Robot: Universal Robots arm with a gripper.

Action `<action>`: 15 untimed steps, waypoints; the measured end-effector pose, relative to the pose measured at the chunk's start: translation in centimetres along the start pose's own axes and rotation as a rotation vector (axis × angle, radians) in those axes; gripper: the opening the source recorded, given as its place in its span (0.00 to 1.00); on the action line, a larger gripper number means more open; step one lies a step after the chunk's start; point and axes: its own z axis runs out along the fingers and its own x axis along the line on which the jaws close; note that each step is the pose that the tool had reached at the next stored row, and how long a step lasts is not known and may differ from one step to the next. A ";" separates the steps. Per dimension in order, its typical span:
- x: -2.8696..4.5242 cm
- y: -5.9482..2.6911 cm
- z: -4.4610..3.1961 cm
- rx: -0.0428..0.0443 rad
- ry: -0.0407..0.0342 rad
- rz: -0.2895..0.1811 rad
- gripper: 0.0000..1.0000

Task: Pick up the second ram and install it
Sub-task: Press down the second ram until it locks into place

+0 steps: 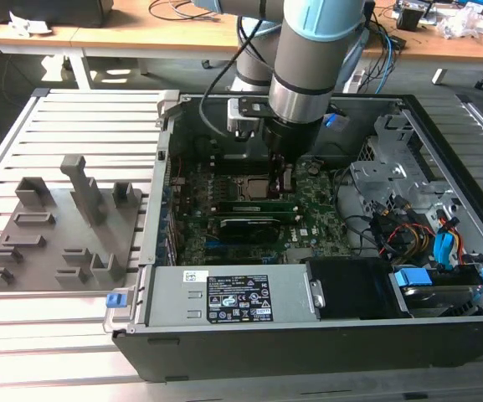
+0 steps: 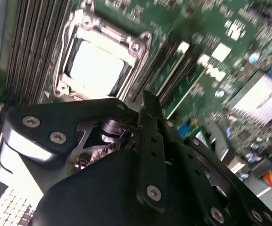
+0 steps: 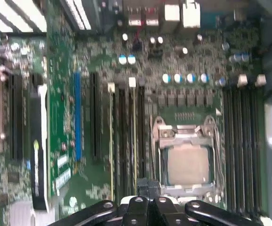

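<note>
My gripper [image 1: 280,172] hangs low inside the open computer case, over the motherboard [image 1: 308,209] and close to the CPU socket [image 3: 187,160]. Its two dark fingers [image 3: 147,188] are pressed together with nothing between them, so it is shut. Two thin green ram sticks stand edge-on in the slots beside the socket, one nearer the socket [image 3: 135,136] and one farther from it [image 3: 112,141]. I cannot tell which of them is the second ram. In the second wrist view the same sticks [image 2: 173,75] run just past my gripper [image 2: 147,101]. The fingertips sit above the slots' end by the socket.
A grey holder tray [image 1: 57,234] with upright posts lies on the slatted table at the exterior view's left. A black card [image 1: 245,224] stands beside the ram slots. Drive cages and coloured cables [image 1: 425,234] crowd the case's right. The power supply [image 1: 233,297] lines the front wall.
</note>
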 end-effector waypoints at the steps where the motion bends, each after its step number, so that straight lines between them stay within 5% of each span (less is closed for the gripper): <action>1: 0.16 1.12 0.08 0.0005 0.0033 0.000 0.11; 6: 0.68 4.71 0.41 0.0006 0.0043 0.000 0.11; 15: 0.73 4.95 1.29 0.0001 0.0055 0.000 0.11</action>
